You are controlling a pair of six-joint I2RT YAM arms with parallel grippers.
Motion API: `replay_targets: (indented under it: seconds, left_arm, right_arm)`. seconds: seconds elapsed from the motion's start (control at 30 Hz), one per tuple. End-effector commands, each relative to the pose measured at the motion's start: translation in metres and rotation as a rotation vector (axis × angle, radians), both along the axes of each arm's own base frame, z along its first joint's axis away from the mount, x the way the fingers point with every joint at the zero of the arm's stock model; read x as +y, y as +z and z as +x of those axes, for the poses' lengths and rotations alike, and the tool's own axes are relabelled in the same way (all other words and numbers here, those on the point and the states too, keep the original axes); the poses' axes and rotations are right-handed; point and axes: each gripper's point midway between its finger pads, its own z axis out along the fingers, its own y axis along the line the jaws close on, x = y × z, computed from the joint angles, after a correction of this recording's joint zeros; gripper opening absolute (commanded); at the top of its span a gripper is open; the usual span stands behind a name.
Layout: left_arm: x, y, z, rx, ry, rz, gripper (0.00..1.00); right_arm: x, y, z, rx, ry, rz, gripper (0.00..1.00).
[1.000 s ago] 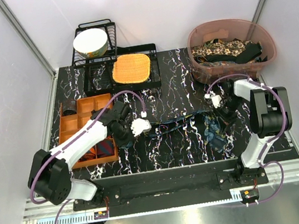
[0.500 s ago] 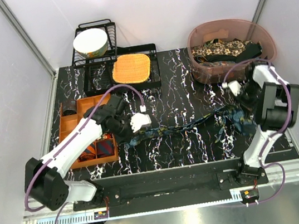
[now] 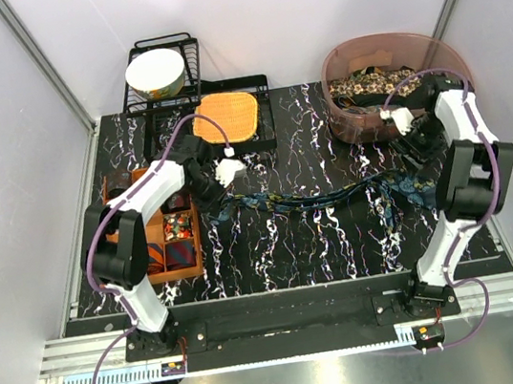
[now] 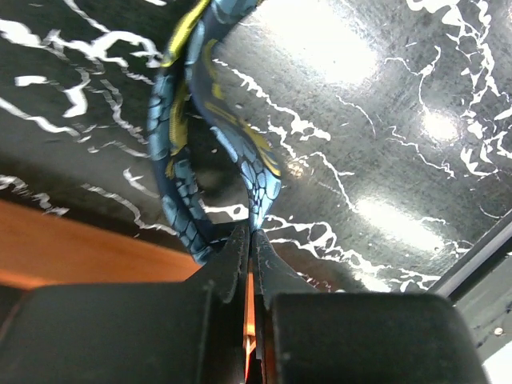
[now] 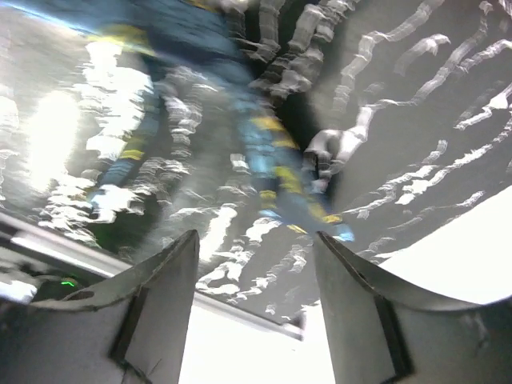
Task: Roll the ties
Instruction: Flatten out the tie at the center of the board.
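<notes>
Being released at 3 o'clock: the wide end of the dark blue tie, dropped from the right gripper, whose jaws, pinched a moment ago, are now standing wide and empty. The narrow end is being held clamped in the left gripper, which has been carried toward 12 o'clock beside the orange tray. The tie is being laid nearly straight across the table centre, judged ready for rolling.

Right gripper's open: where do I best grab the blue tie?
Probably take the blue tie by its wide end, bunched on the table near the right gripper; come down from above. The left gripper already pinches the other end.
</notes>
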Motion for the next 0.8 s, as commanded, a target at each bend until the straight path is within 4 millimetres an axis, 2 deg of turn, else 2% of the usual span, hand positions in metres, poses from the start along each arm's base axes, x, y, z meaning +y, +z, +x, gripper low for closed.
replay_targets:
  seconds: [0.0, 0.03, 0.07, 0.13, 0.17, 0.2, 0.27, 0.33, 0.4, 0.43, 0.47, 0.5, 0.53, 0.57, 0.6, 0.63, 0.77]
  left_arm:
    - [-0.012, 0.002, 0.004, 0.005, 0.015, -0.044, 0.00]
    - [-0.012, 0.002, 0.003, 0.005, 0.014, -0.042, 0.00]
    - [-0.012, 0.002, 0.003, 0.004, 0.017, -0.043, 0.00]
    - [-0.010, 0.002, 0.000, 0.005, 0.017, -0.041, 0.00]
    - [-0.009, 0.001, -0.002, 0.008, 0.019, -0.039, 0.00]
    - [-0.009, 0.001, -0.003, 0.008, 0.021, -0.036, 0.00]
    - [-0.009, 0.001, -0.005, 0.010, 0.021, -0.040, 0.00]
    - [-0.008, 0.000, -0.007, 0.015, 0.023, -0.042, 0.00]
    - [-0.008, 0.000, -0.008, 0.014, 0.022, -0.042, 0.00]
    - [-0.007, 0.000, -0.009, 0.014, 0.024, -0.039, 0.00]
    - [-0.006, 0.000, -0.009, 0.011, 0.020, -0.037, 0.00]
    - [-0.005, 0.000, -0.009, 0.008, 0.019, -0.033, 0.00]
    - [-0.004, 0.000, -0.010, 0.005, 0.012, -0.031, 0.00]
    - [-0.004, -0.001, -0.011, 0.006, 0.010, -0.027, 0.00]
    - [-0.002, -0.001, -0.011, 0.005, 0.011, -0.024, 0.00]
    - [-0.001, -0.001, -0.010, 0.002, 0.010, -0.021, 0.00]
    - [0.004, 0.001, -0.006, -0.013, 0.017, -0.019, 0.00]
  right_arm:
    - [0.064, 0.024, -0.031, -0.009, -0.033, 0.135, 0.66]
    - [0.079, 0.025, -0.036, -0.013, -0.045, 0.147, 0.66]
    - [0.086, 0.010, -0.042, 0.000, -0.054, 0.155, 0.67]
    - [0.096, -0.001, -0.049, 0.002, -0.074, 0.147, 0.73]
    - [0.102, -0.016, -0.053, 0.004, -0.063, 0.140, 0.73]
    - [0.105, -0.022, -0.056, 0.011, -0.062, 0.136, 0.73]
    - [0.106, -0.041, -0.059, 0.014, -0.059, 0.102, 0.74]
    - [0.096, -0.055, -0.059, 0.012, -0.051, 0.045, 0.73]
    - [0.090, -0.068, -0.061, 0.014, -0.036, 0.010, 0.68]
    - [0.084, -0.074, -0.064, 0.024, -0.016, -0.023, 0.65]
    - [0.081, -0.075, -0.062, 0.016, -0.003, -0.036, 0.51]
    - [0.074, -0.075, -0.060, 0.008, 0.015, -0.071, 0.43]
    - [0.071, -0.072, -0.054, -0.013, 0.023, -0.087, 0.31]
    - [0.067, -0.070, -0.049, -0.029, 0.032, -0.104, 0.09]
    - [0.060, -0.067, -0.045, -0.042, 0.047, -0.131, 0.00]
    - [0.057, -0.060, -0.035, -0.072, 0.054, -0.134, 0.00]
    - [0.024, -0.034, -0.009, -0.156, 0.078, -0.210, 0.00]
